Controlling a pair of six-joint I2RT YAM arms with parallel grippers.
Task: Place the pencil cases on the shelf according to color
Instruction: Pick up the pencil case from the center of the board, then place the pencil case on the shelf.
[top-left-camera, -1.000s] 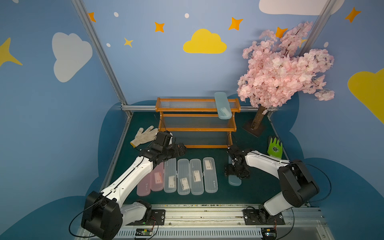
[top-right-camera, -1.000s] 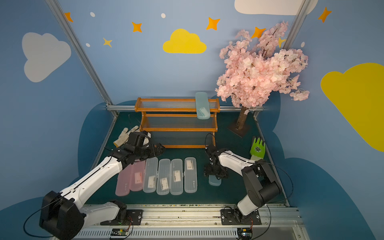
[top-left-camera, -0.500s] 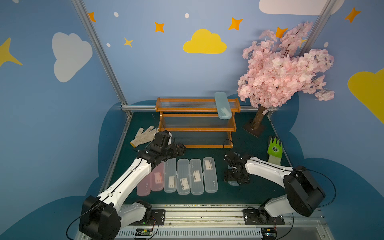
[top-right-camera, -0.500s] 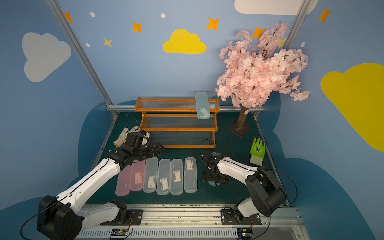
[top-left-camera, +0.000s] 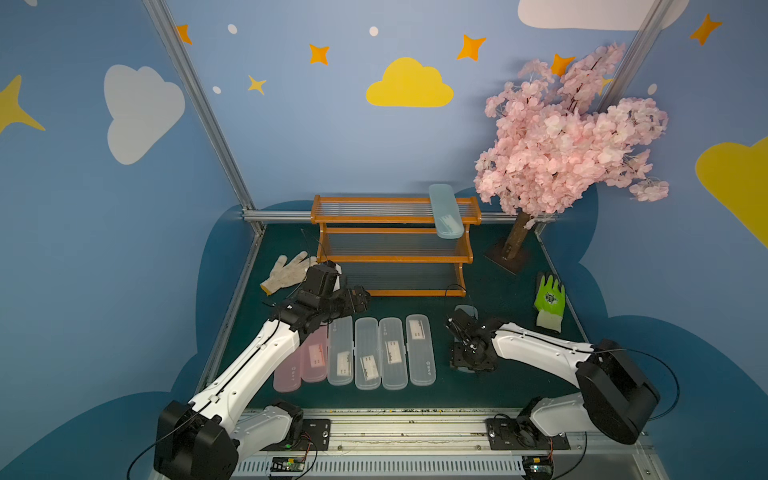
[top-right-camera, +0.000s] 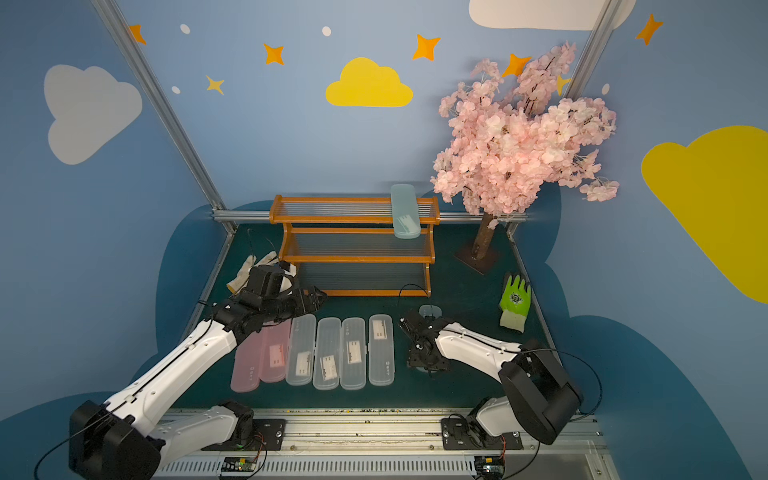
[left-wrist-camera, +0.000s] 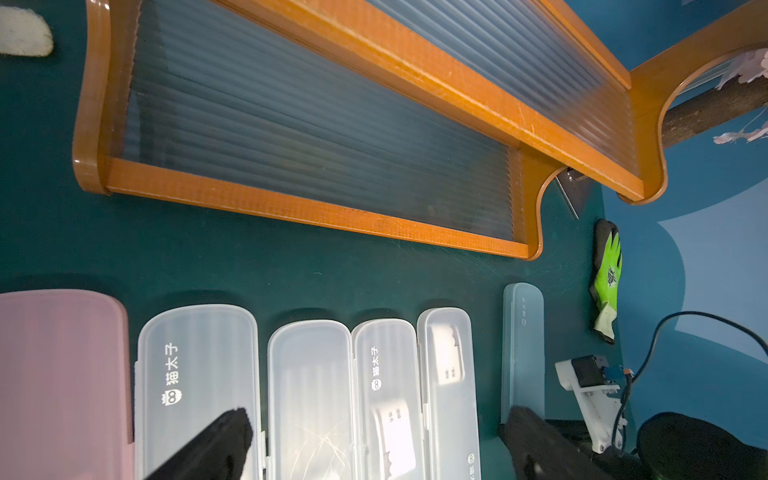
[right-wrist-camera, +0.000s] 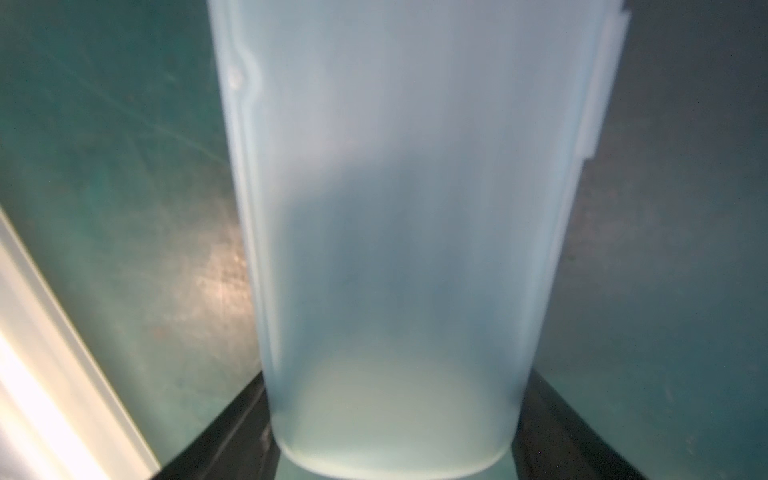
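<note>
Hidden: the near light blue case shows only its far end in both top views, the right gripper covering the rest; the left arm overlaps the far ends of the pink cases
Right gripper: fingers flank the near light blue case on the green mat; they clamp it
Left gripper: fingers apart, empty, above the clear-white cases
Shelf: shelved light blue case lies across the top tier's right end
Surroundings: white glove left of the shelf; green glove and blossom tree to its right
Count: eight cases, namely two pink, four clear-white, two light blue; two gloves
</note>
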